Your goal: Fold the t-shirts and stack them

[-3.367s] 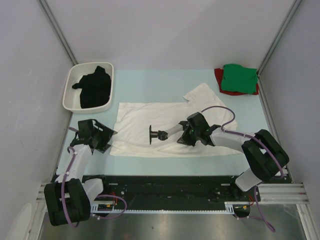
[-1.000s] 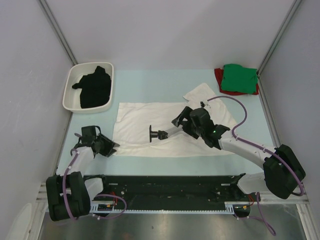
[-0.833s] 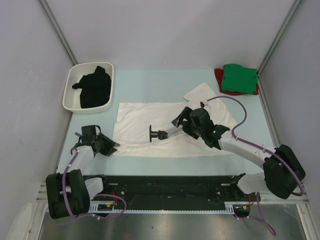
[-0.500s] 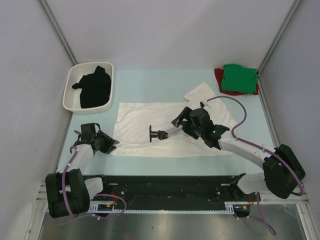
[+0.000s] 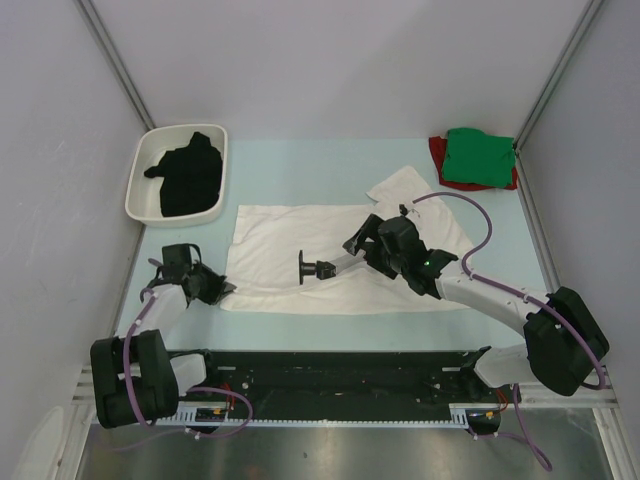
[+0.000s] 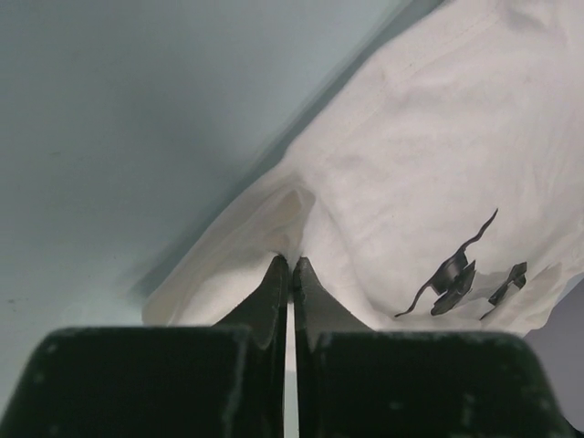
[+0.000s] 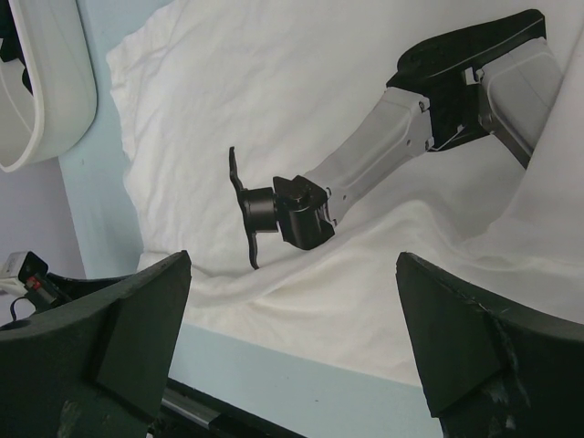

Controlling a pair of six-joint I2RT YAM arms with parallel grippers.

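- L gripper is closing right down, jaws pressed together and pinching a small raised fold of the white t-shirt at its edge. The L wrist cam is showing this plainly.
- Top cam is placing that pinch: L gripper is sitting at the near-left corner of the white t-shirt, which is lying spread flat across the middle of the table. The pinch itself is too small to see from up there.
- R gripper is standing w/ jaws wide apart, nothing between them, over the white t-shirt. It's not touching the cloth.
- R wrist cam and top cam are both showing a grey bar w/ black disc end reaching left over the shirt's centre. The L wrist cam is catching it only as a small dark shape on the shirt.
- Top cam is showing the rest: black t-shirt is lying bunched in the white tray at far left, green t-shirt is sitting folded atop the red t-shirt at far right.
- R wrist cam is catching just part of the tray and a bit of the black t-shirt.
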